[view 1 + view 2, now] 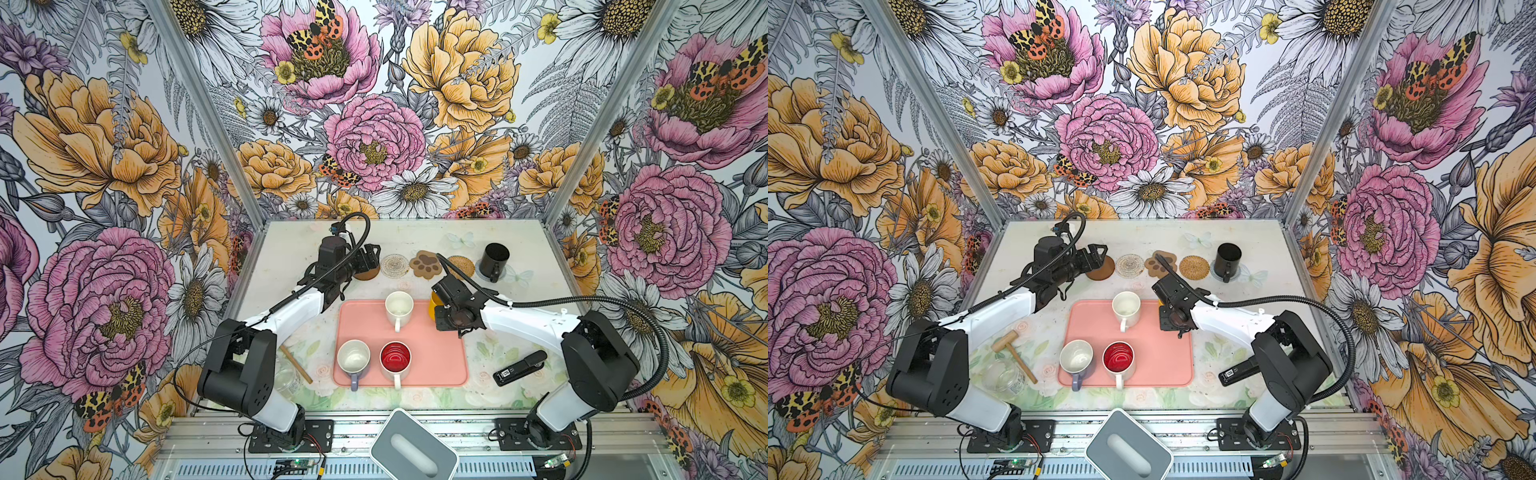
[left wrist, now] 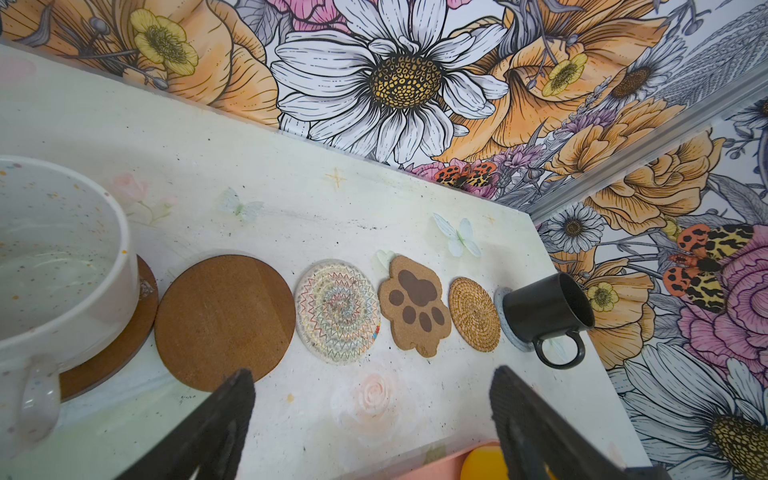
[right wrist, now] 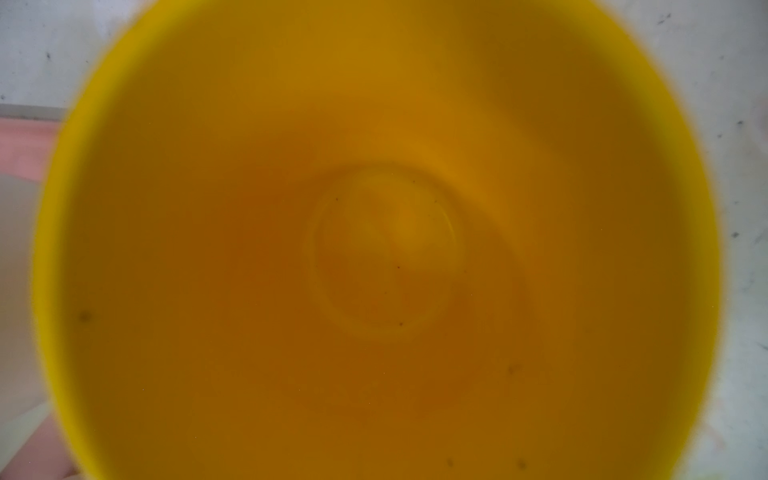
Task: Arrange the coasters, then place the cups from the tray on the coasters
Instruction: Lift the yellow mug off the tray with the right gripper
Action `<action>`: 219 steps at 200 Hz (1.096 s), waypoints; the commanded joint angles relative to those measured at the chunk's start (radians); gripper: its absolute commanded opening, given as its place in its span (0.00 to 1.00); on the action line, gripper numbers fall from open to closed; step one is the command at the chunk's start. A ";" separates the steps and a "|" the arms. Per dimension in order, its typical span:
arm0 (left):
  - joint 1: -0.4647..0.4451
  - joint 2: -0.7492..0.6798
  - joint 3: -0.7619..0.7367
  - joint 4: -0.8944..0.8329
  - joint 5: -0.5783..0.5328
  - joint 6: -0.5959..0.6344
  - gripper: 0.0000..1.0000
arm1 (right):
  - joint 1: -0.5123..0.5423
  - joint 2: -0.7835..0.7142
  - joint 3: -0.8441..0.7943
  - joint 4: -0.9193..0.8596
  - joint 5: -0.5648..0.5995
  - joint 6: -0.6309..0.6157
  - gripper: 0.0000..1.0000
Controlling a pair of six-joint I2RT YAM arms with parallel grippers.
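The glossy yellow mug (image 1: 433, 306) is at the far right corner of the large salmon-pink tray (image 1: 436, 357), a flat rectangle with rounded corners and a low rim. The right gripper (image 1: 439, 311) is close over it, and the right wrist view looks straight down into the smooth, blurred yellow bowl. Its fingers are hidden, so I cannot tell whether the jaws grip the mug or whether the mug is lifted.

Three more mugs stand upright on the tray. A plain white mug (image 1: 399, 306) is at the far edge. Along the near edge, a lavender mug with white inside (image 1: 353, 358) stands beside a white mug with ridged red inside (image 1: 395, 357).

Beyond the tray, a row of coasters lies nearly edge to edge along the back of the pale table (image 1: 291, 249):
- a brown disc (image 2: 124, 349) bearing a white speckled mug (image 2: 62, 249)
- a bare brown disc of fine grain (image 2: 224, 320)
- a whitish woven round with coloured zigzag stitching (image 2: 336, 311)
- a cork-textured paw-print shape (image 2: 415, 305)
- a tan coiled rattan round (image 2: 473, 313)
- a grey-blue woven round (image 2: 515, 340) under a matte black mug (image 2: 544, 307)

The left gripper (image 2: 372, 374) hovers near the discs, its jaws spread wide and empty.

Toward the front are a clear glass jar (image 1: 1005, 376), a wooden mallet (image 1: 1017, 357), a black stapler (image 1: 519, 368) and a grey rounded box (image 1: 415, 444).
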 commanded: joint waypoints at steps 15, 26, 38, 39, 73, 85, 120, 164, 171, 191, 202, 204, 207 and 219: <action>0.008 0.010 0.004 0.028 0.018 -0.007 0.90 | 0.010 -0.062 0.000 0.038 0.099 -0.008 0.00; 0.009 0.008 0.003 0.028 0.017 -0.008 0.90 | 0.012 -0.070 -0.002 0.039 0.105 -0.008 0.00; 0.009 0.006 0.001 0.028 0.015 -0.008 0.90 | 0.013 -0.077 -0.002 0.039 0.113 -0.008 0.00; 0.010 0.006 0.002 0.028 0.015 -0.008 0.90 | 0.013 -0.077 -0.004 0.039 0.113 -0.008 0.00; 0.009 0.005 0.001 0.028 0.013 -0.008 0.90 | 0.016 -0.095 -0.004 0.040 0.132 -0.012 0.00; 0.009 0.005 0.001 0.029 0.016 -0.008 0.90 | 0.017 -0.101 -0.002 0.040 0.138 -0.013 0.00; 0.009 0.002 -0.001 0.028 0.015 -0.008 0.90 | 0.016 -0.113 0.005 0.041 0.155 -0.025 0.00; 0.008 0.001 -0.001 0.028 0.018 -0.011 0.90 | 0.005 -0.116 0.034 0.047 0.169 -0.057 0.00; 0.008 0.000 -0.002 0.028 0.018 -0.011 0.90 | 0.001 -0.115 0.039 0.047 0.168 -0.064 0.00; 0.009 -0.004 -0.004 0.027 0.019 -0.011 0.90 | -0.015 -0.115 0.050 0.058 0.169 -0.078 0.00; 0.010 -0.007 -0.005 0.028 0.016 -0.011 0.90 | -0.023 -0.113 0.055 0.065 0.169 -0.089 0.00; 0.010 -0.008 -0.007 0.028 0.017 -0.010 0.90 | -0.024 -0.113 0.056 0.066 0.167 -0.092 0.00; 0.009 -0.009 -0.007 0.028 0.016 -0.010 0.90 | -0.027 -0.113 0.058 0.067 0.167 -0.094 0.00; 0.009 -0.013 -0.008 0.027 0.015 -0.010 0.90 | -0.041 -0.112 0.065 0.073 0.160 -0.101 0.00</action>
